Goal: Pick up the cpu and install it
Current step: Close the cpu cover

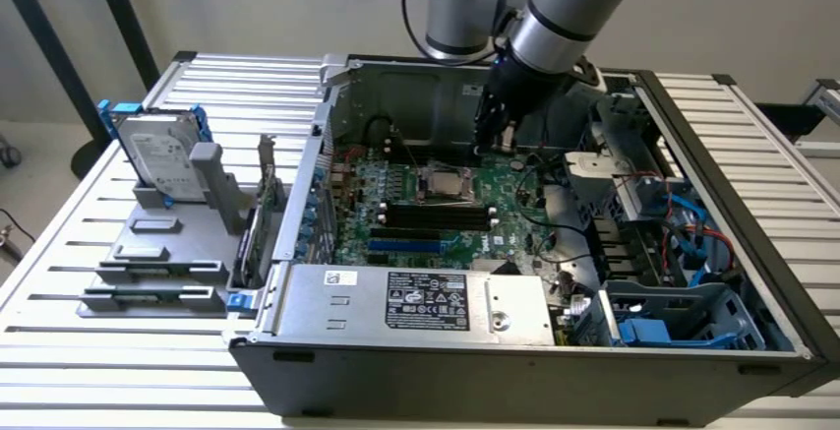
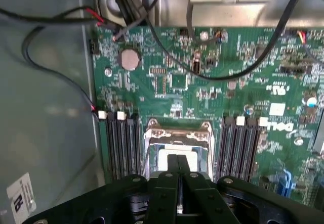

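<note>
In the exterior view the tool (image 1: 497, 141) hangs inside the open case (image 1: 393, 371), over the green board (image 1: 506, 223) just beside the socket (image 1: 447, 182), and in the wrist view its fingers (image 2: 171, 166) are pressed together, tips above the cpu (image 2: 163, 157) lying in that socket.

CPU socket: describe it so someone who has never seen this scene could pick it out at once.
Inside the open computer case, find the green motherboard. The socket is the square with a shiny metal frame sitting between two banks of long black memory slots, right by the shut gripper. No neighbour has that metal frame.
</note>
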Controlling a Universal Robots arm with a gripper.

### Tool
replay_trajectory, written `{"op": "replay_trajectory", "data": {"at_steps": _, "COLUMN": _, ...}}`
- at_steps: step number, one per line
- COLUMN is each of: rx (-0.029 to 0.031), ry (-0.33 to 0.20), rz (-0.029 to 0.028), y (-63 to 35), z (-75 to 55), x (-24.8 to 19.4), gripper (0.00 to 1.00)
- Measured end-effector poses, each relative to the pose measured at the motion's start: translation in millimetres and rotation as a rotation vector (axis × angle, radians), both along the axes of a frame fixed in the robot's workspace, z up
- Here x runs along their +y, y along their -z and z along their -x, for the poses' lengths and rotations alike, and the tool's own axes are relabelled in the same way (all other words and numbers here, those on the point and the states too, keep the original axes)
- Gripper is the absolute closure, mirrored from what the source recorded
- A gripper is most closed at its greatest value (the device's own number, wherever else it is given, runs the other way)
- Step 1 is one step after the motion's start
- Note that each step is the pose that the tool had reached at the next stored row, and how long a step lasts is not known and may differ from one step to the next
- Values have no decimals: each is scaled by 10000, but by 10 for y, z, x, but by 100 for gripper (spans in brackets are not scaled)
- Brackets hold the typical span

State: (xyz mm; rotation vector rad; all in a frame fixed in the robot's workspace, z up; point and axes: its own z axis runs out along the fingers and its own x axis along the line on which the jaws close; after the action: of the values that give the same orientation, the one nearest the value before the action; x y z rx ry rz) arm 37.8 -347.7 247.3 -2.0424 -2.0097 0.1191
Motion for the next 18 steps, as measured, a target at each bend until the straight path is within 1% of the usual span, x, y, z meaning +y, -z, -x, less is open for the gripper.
{"op": "replay_trajectory", "data": {"at_steps": 3, "rx": 395, "ry": 0, "rz": 0, "y": 0, "z": 48, "x": 0, "gripper": 89}}
{"op": "replay_trajectory", "data": {"at_steps": 7, "rx": 897, "ry": -2, "rz": 1, "y": 1, "z": 109, "x": 0, "gripper": 89}}
{"op": "replay_trajectory", "data": {"at_steps": 8, "rx": 1017, "ry": -4, "rz": 1, "y": 1, "z": 124, "x": 0, "gripper": 89}}
{"op": "replay_trajectory", "data": {"at_steps": 9, "rx": 1122, "ry": -5, "rz": 1, "y": 2, "z": 138, "x": 0, "gripper": 89}}
{"op": "replay_trajectory", "data": {"at_steps": 10, "rx": 1210, "ry": -8, "rz": 0, "y": 3, "z": 152, "x": 0, "gripper": 89}}
{"op": "replay_trajectory", "data": {"at_steps": 11, "rx": 1267, "ry": -13, "rz": 0, "y": 7, "z": 170, "x": 0, "gripper": 89}}
{"op": "replay_trajectory", "data": {"at_steps": 13, "rx": 1333, "ry": -21, "rz": 1, "y": 21, "z": 218, "x": 0, "gripper": 89}}
{"op": "replay_trajectory", "data": {"at_steps": 14, "rx": 1355, "ry": -23, "rz": 2, "y": 32, "z": 241, "x": -1, "gripper": 89}}
{"op": "replay_trajectory", "data": {"at_steps": 18, "rx": 1361, "ry": -29, "rz": 1, "y": 104, "z": 328, "x": -2, "gripper": 89}}
